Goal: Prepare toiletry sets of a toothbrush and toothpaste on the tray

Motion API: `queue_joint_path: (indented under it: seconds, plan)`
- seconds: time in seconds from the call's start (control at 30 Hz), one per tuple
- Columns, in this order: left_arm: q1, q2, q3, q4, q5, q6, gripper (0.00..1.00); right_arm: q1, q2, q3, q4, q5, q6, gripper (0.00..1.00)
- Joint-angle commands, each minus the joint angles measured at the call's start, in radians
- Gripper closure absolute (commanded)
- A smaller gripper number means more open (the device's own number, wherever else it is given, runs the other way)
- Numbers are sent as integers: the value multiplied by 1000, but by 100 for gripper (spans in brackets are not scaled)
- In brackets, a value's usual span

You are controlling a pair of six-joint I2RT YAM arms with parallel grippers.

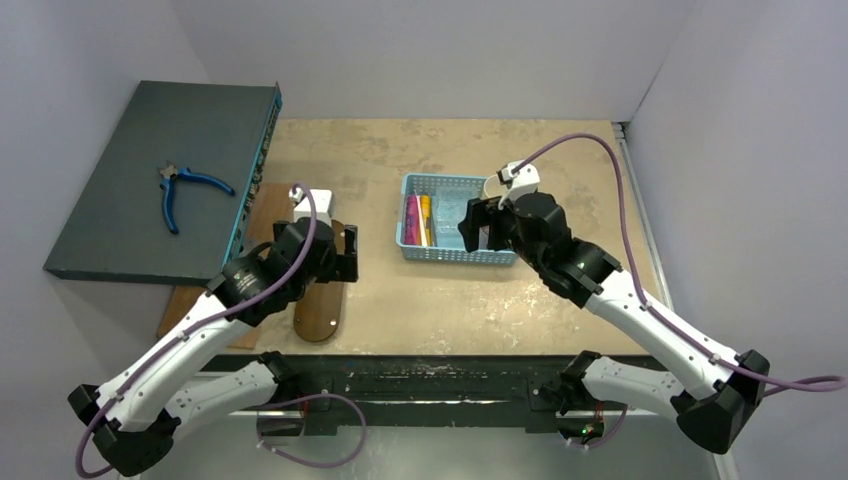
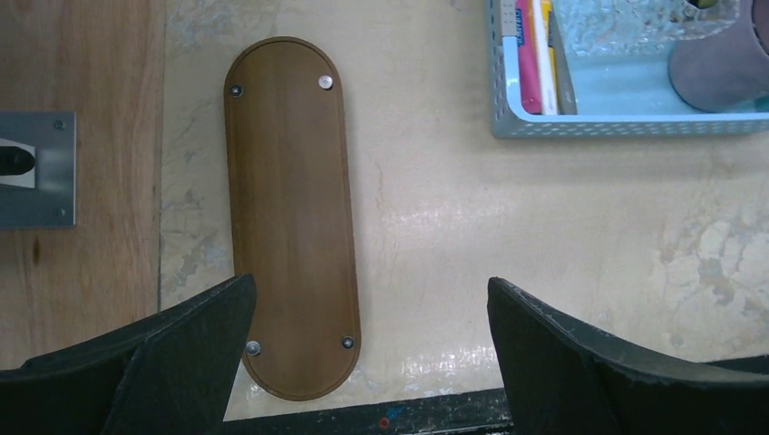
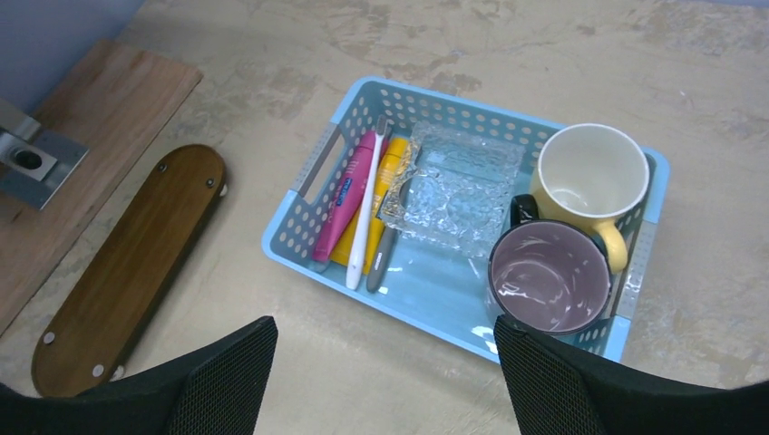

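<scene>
The dark brown oblong tray [image 2: 290, 217] lies bare on the table, also seen in the right wrist view [image 3: 127, 272]; in the top view [image 1: 322, 310] my left arm partly covers it. The pale toothbrush [image 3: 365, 217] lies in the blue basket [image 3: 299, 217] between the pink tube [image 3: 345, 204] and the yellow tube [image 3: 390, 168]. My left gripper [image 2: 369, 299] is open and empty above the tray. My right gripper [image 3: 383, 335] is open and empty, above the basket.
The basket also holds a grey toothbrush [image 3: 381, 258], a crumpled clear glass dish [image 3: 458, 186], a yellow mug [image 3: 589, 172] and a purple mug [image 3: 549, 276]. A lighter wooden board [image 2: 82, 254] with a metal bracket [image 2: 36, 168] lies left of the tray. Blue-handled pliers [image 1: 185, 190] lie on a dark box [image 1: 120, 200].
</scene>
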Motion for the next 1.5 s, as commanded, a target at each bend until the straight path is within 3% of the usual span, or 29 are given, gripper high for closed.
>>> queue_joint_path:
  seconds: [0.0,0.33,0.57,0.87,0.93,1.47]
  plan:
    - [0,38,-2,6,-129,-110,3,3,-11,-28,76,-80,1,10]
    - [122,197,-62,121,-106,-182,17,4,-57,-74,104,-170,6,15]
    - [205,301,-77,190,-115,-204,36,3,-81,-91,120,-242,19,23]
    - [251,467,-8,172,-220,-233,85,2,-124,-117,139,-289,32,29]
    - [267,497,12,166,-243,-230,100,3,-132,-118,138,-298,32,29]
    - [402,741,141,129,-291,-172,100,3,-162,-137,171,-361,41,30]
